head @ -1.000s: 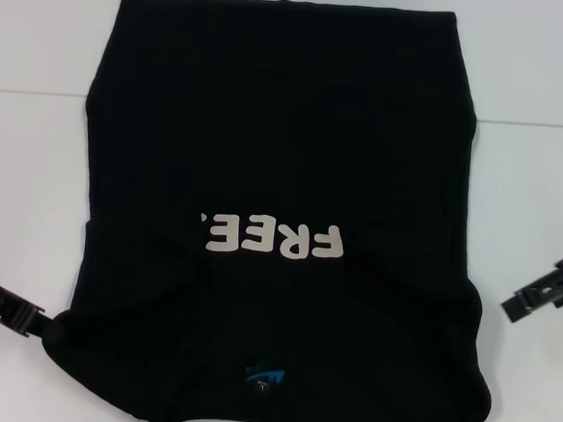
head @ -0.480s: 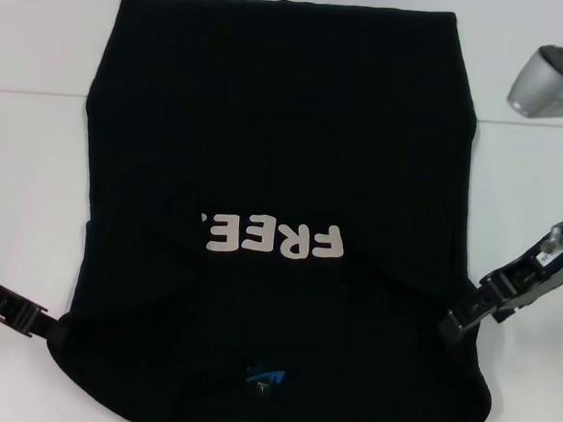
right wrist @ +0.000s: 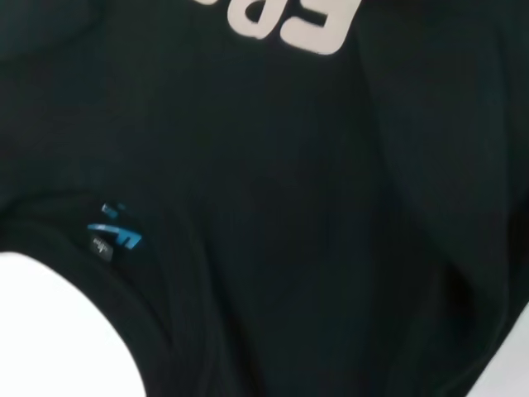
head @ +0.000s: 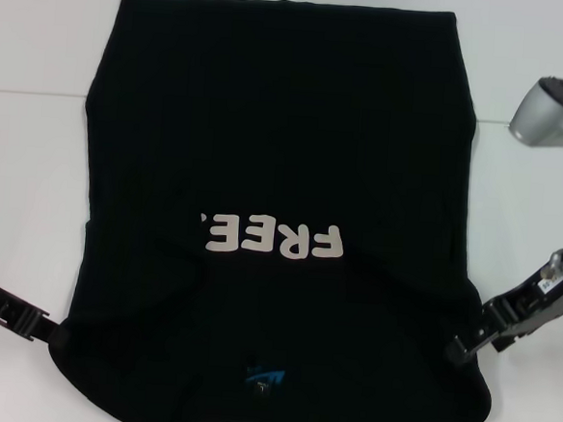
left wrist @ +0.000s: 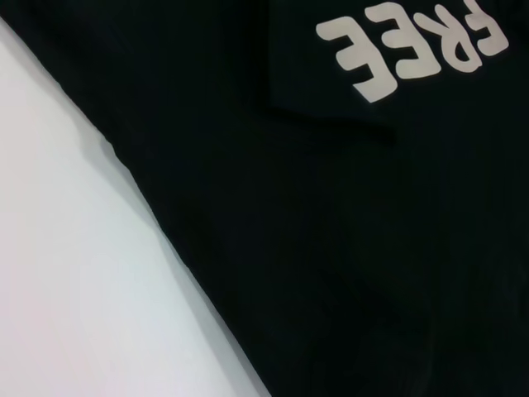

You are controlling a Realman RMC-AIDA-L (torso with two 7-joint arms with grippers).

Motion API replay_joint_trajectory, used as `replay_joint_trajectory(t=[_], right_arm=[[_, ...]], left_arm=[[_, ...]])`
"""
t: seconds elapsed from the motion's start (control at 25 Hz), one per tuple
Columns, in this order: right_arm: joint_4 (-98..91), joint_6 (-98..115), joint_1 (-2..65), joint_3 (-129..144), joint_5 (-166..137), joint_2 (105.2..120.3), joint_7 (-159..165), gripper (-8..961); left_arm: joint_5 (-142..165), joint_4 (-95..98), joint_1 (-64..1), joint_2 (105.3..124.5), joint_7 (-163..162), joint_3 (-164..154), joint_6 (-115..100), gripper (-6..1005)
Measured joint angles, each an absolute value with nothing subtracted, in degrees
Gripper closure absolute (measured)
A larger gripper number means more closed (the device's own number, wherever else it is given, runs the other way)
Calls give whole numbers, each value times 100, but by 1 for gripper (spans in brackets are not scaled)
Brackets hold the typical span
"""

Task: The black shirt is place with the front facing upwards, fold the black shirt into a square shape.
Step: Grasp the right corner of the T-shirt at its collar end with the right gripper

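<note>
The black shirt (head: 285, 153) lies flat on the white table, front up, sleeves folded inward, collar toward me. Its white letters (head: 272, 235) read upside down and a small blue logo (head: 266, 377) sits near the collar. My left gripper (head: 49, 328) meets the shirt's near left edge, its tip hidden against the dark cloth. My right gripper (head: 457, 347) hovers open just above the near right edge. The left wrist view shows the shirt (left wrist: 331, 231) with its letters (left wrist: 413, 45). The right wrist view shows the logo (right wrist: 116, 236) and collar area.
White table (head: 23, 174) surrounds the shirt on both sides and behind. A grey link of my right arm (head: 554, 114) hangs above the table at the far right. A table seam runs across at the shirt's far part.
My right gripper came in from the right side to the shirt's near right edge, and the grey arm link entered view. The left gripper and the shirt stayed put.
</note>
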State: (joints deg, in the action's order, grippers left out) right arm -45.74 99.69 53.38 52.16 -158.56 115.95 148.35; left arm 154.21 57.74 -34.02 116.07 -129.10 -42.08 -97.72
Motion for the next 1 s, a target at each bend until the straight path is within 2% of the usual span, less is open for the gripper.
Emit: replay_joint_trajectory(t=[0.36, 0.52, 0.96, 1.0], right_arm=[[-4388, 9727, 5331, 5542, -15881, 11685, 14821, 207], [-4424, 9685, 5297, 5624, -15882, 11681, 14806, 235], [-4448, 9703, 5291, 5682, -15882, 11659, 14810, 460], [-4448, 9704, 5291, 5680, -15882, 11656, 14812, 509]], left_arm=[[15447, 5639, -3453, 11596, -12902, -4211, -9773, 980], [15458, 5628, -3455, 11593, -12902, -4218, -9774, 980], [15459, 5450, -3475, 11521, -12881, -4265, -9806, 980], [15459, 5429, -3482, 11518, -12880, -4266, -9807, 980]])
